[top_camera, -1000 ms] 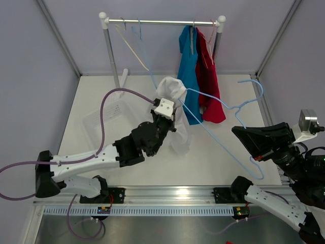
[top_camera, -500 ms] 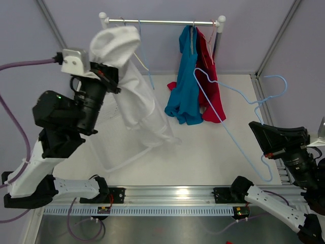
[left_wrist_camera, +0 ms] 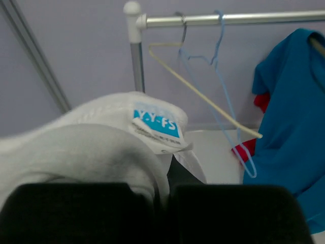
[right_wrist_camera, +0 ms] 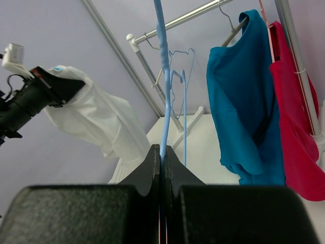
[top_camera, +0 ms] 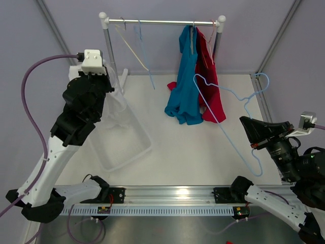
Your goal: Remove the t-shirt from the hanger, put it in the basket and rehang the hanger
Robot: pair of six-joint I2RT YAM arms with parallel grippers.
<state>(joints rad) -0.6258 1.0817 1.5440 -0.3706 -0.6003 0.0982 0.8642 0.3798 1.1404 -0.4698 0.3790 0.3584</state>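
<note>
The white t-shirt [top_camera: 118,103] hangs from my left gripper [top_camera: 105,84], which is shut on its collar high at the left, over the clear bin. In the left wrist view the collar with its blue label [left_wrist_camera: 157,123] bunches over the shut gripper [left_wrist_camera: 165,190]. The shirt is off the light blue hanger [top_camera: 223,122], which slants bare above the right of the table. My right gripper [top_camera: 245,122] is shut on one of its wires. The right wrist view shows the hanger wire [right_wrist_camera: 163,76] rising out of the shut gripper [right_wrist_camera: 162,152], with the white t-shirt [right_wrist_camera: 96,117] far to the left.
A clothes rack [top_camera: 162,22] stands at the back with a blue t-shirt [top_camera: 185,76] and a red t-shirt [top_camera: 209,86] on hangers. A cream hanger [top_camera: 133,48] and a light blue one [top_camera: 144,51] hang bare. The clear plastic bin [top_camera: 133,152] lies at the left.
The left arm pulled the white t-shirt off the hanger at mid-table, swung it up and left, then lowered it toward the bin. The right gripper kept the hanger, now bare, shifting slightly.
</note>
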